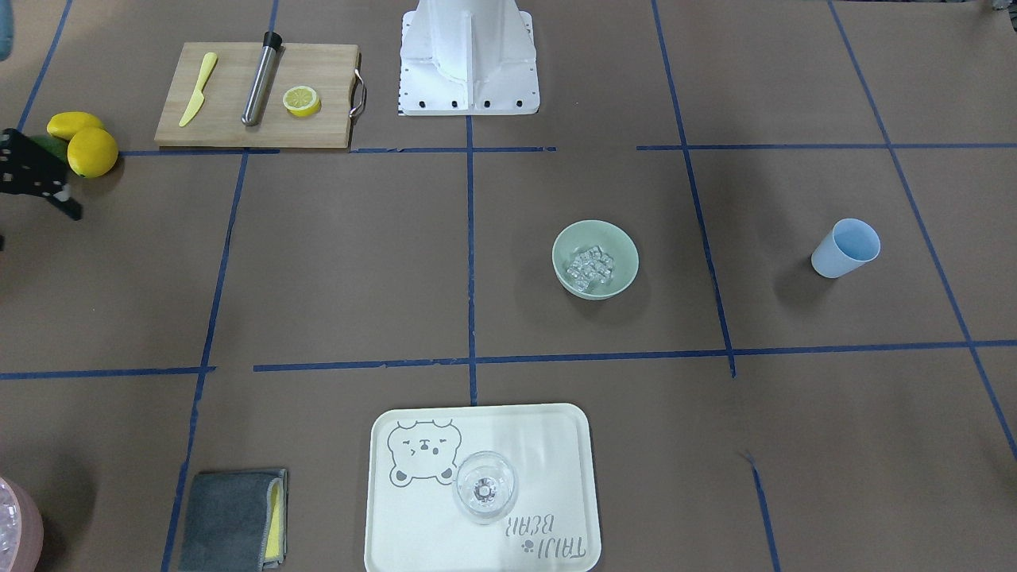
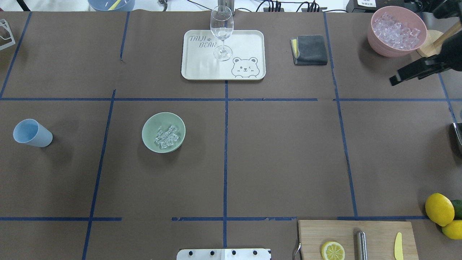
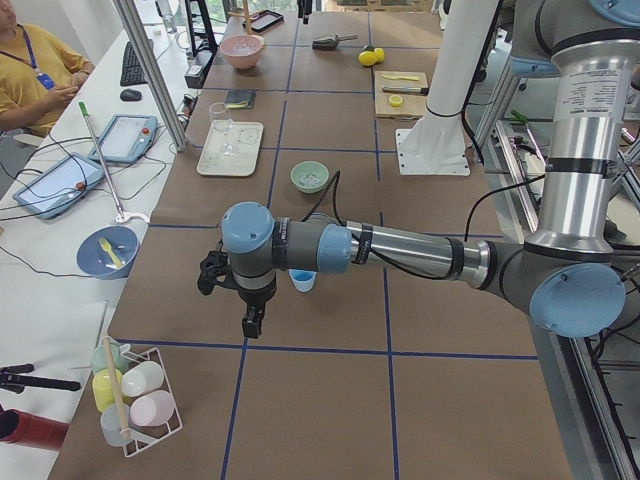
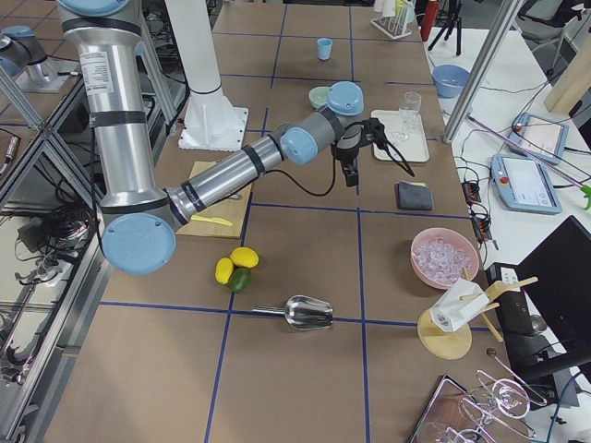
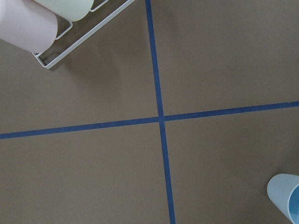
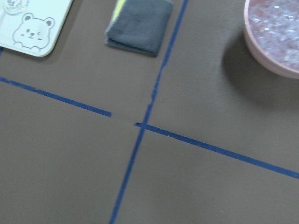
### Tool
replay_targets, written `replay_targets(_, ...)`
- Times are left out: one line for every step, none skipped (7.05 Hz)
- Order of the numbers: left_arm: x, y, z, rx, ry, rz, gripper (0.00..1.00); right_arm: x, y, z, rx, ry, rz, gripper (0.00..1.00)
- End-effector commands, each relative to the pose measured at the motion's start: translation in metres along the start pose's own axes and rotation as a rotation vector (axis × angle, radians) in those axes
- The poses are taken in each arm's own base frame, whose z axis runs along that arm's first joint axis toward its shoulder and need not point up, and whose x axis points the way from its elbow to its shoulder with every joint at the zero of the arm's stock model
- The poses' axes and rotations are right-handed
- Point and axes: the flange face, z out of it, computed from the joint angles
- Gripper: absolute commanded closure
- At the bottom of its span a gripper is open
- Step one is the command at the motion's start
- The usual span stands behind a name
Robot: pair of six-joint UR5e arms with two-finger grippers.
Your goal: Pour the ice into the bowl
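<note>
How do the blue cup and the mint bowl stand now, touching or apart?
Apart. The overhead view shows bare table and a blue tape line between the blue cup and the bowl.

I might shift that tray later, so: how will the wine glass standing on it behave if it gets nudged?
The wine glass looks top-heavy: a wide top on a thin stem and small foot, so it probably tips easily. Clear and thin-walled, it is likely fragile. On the smooth tray it may slide rather than grip.
</note>
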Motion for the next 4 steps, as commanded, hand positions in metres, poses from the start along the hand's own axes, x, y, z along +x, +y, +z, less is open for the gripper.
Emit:
replay_targets(0.002,-0.002,-0.003,0.007,0.002,0.001,0.00,-0.149,-0.016,0.058,-0.046,-0.049,0.075,0.00)
replay_targets(0.004,-0.004,-0.005,0.011,0.003,0.003,0.00,-0.219,-0.022,0.074,-0.026,-0.018,0.121,0.00)
replay_targets(0.005,-0.006,-0.006,0.013,0.001,0.007,0.00,-0.284,-0.024,0.098,0.015,0.008,0.175,0.00)
replay_targets(0.005,-0.006,-0.006,0.015,0.001,0.010,0.00,-0.338,-0.038,0.126,0.053,0.032,0.213,0.00)
